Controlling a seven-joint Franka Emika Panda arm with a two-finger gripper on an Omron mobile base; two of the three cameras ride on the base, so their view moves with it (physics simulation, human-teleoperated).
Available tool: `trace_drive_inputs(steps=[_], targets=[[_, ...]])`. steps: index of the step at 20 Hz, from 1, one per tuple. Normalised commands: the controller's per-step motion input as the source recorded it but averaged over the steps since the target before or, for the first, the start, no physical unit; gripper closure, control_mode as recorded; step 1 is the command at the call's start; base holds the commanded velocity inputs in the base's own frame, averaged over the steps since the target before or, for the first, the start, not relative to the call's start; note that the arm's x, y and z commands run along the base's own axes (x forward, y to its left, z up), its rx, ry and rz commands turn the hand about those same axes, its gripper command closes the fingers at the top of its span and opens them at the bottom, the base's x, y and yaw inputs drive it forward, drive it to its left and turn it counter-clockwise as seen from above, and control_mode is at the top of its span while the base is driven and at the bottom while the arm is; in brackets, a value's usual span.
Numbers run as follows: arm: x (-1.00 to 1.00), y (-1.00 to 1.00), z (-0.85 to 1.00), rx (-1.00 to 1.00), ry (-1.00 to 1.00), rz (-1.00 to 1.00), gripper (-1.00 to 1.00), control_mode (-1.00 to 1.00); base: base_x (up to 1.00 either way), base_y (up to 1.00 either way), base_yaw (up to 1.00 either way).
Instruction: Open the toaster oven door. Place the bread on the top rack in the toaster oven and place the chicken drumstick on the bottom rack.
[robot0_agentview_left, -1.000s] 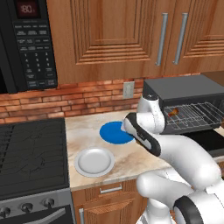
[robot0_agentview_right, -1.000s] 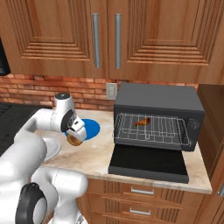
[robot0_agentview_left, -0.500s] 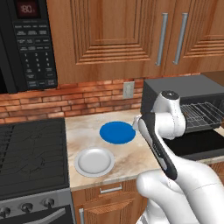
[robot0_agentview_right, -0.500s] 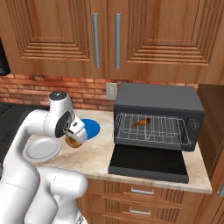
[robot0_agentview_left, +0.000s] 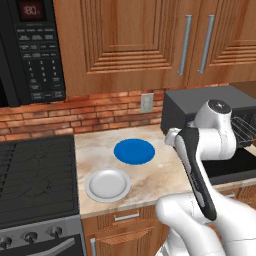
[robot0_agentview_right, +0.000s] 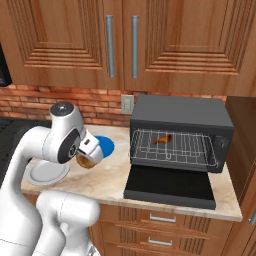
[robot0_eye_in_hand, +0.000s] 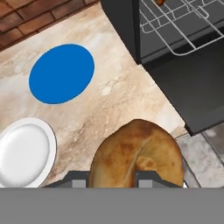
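My gripper (robot0_eye_in_hand: 113, 178) is shut on the bread (robot0_eye_in_hand: 138, 156), a round golden-brown bun that hangs above the marble counter. In the right base view the gripper (robot0_agentview_right: 88, 158) holds the bread (robot0_agentview_right: 86, 161) just left of the blue plate (robot0_agentview_right: 106, 146), well left of the toaster oven (robot0_agentview_right: 181, 116). The toaster oven door (robot0_agentview_right: 170, 187) lies open and flat in front of the oven. The chicken drumstick (robot0_agentview_right: 162, 139) rests on a wire rack (robot0_agentview_right: 172, 147) inside. In the hand view the open door (robot0_eye_in_hand: 192, 92) and a rack (robot0_eye_in_hand: 186, 30) show at the upper right.
An empty blue plate (robot0_eye_in_hand: 61, 72) and a white plate (robot0_eye_in_hand: 24, 153) sit on the counter (robot0_eye_in_hand: 118, 100). A stove (robot0_agentview_left: 35, 180) lies at the left under a black microwave (robot0_agentview_left: 32, 50). Wooden cabinets (robot0_agentview_right: 120, 45) hang above.
The arm's upper links have swung right, toward the oven. The gripper still holds the bread and has shifted a little toward the counter's front.
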Motion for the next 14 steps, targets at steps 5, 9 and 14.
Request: trace_drive_inputs(steps=[5,9,14], targets=[[-0.09,-0.39,0.45,-0.09,-0.04,0.00,1.00,-1.00,0.00,0.00,0.00],[-0.02,-0.50,0.38,-0.05,-0.02,0.02,1.00,-1.00,0.00,0.00,0.00],[0.00,-0.57,0.21,-0.04,-0.03,0.06,1.00,-1.00,0.00,0.00,0.00]])
